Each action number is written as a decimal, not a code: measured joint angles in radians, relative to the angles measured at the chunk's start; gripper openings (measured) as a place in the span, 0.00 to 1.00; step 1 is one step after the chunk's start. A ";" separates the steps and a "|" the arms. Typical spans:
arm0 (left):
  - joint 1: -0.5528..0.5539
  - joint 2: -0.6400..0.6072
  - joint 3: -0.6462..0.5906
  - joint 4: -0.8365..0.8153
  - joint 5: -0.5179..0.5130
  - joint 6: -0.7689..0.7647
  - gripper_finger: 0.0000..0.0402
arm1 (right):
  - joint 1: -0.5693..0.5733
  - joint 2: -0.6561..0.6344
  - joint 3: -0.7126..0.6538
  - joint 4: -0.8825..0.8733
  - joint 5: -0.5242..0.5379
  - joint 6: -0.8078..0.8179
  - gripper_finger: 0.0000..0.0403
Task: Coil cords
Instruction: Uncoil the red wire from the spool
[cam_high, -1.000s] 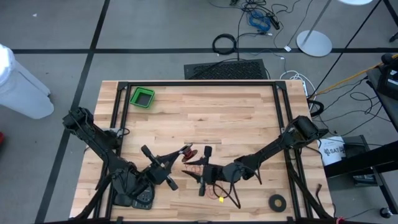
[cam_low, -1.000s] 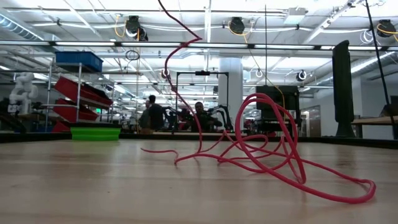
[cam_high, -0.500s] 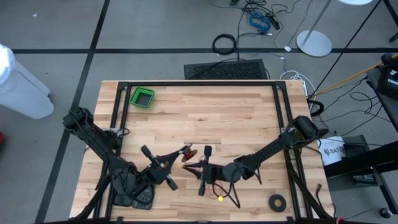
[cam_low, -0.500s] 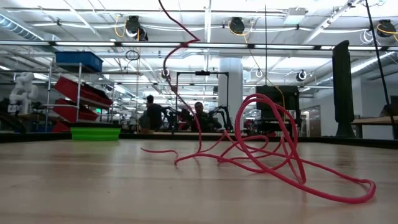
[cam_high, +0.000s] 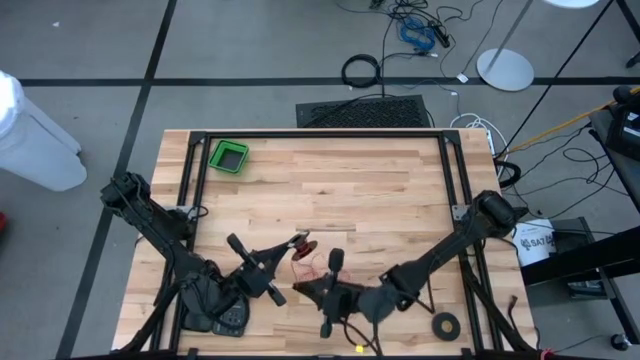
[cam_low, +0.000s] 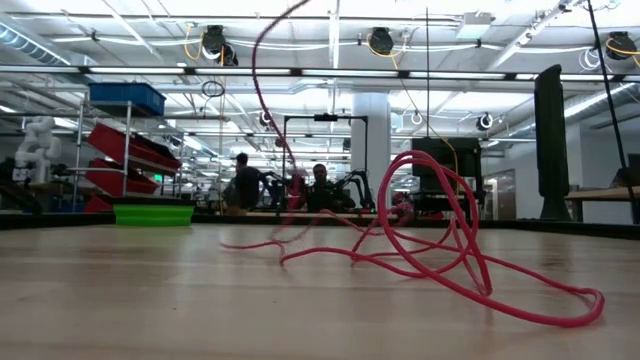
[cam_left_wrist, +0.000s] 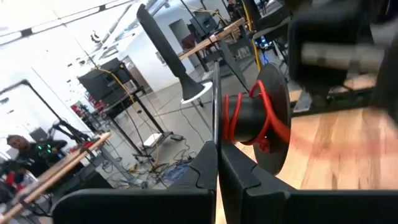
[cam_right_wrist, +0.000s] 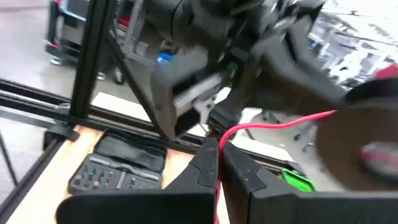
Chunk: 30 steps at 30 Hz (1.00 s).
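Note:
The cord (cam_low: 440, 250) is thin and red. Part of it is wound on the hub of a black spool (cam_left_wrist: 252, 118), and the remainder lies in loose loops on the wooden table (cam_high: 380, 190), with one strand (cam_low: 258, 70) rising out of the low view. My left gripper (cam_high: 297, 240) is shut on the spool (cam_high: 308, 246) above the table's near middle. My right gripper (cam_high: 298, 289) is just nearer the front edge and is shut on the cord. My left gripper pinches the rim of one thin flange of the spool (cam_left_wrist: 215, 106) between its two fingers. The fingers reach in level from the table's left. The spool hangs clear of the table with its axle about level, several red turns on the hub. My right gripper pinches a single strand of the red cord (cam_right_wrist: 222, 138) between its two fingers, which come in level from the table's right. From the fingers the strand (cam_right_wrist: 292, 119) bends and runs on toward the blurred spool (cam_right_wrist: 360, 149), lifted off the table.
A green bin (cam_high: 229, 156) stands at the far left of the table. A black tape ring (cam_high: 446, 324) lies at the near right. A dark case of screwdriver bits rests at the near left, by the left arm's base. People sit in the room beyond the table (cam_low: 240, 185).
My right gripper has moved toward the table's near edge and upward, taking the cord along. The rising strand has swung and bowed out to the left in the low view, and the left ends of the loops on the table have stirred. The big loops stay put.

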 joint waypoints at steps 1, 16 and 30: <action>-0.004 0.000 0.000 -0.022 0.000 0.000 0.01 | 0.012 0.000 0.014 -0.022 0.030 -0.009 0.00; -0.027 0.000 0.000 -0.106 -0.006 0.046 0.01 | 0.149 -0.011 0.060 -0.155 0.523 -0.177 0.00; -0.046 0.000 0.027 -0.051 -0.006 0.053 0.01 | 0.071 -0.011 0.060 -0.735 0.515 0.388 0.00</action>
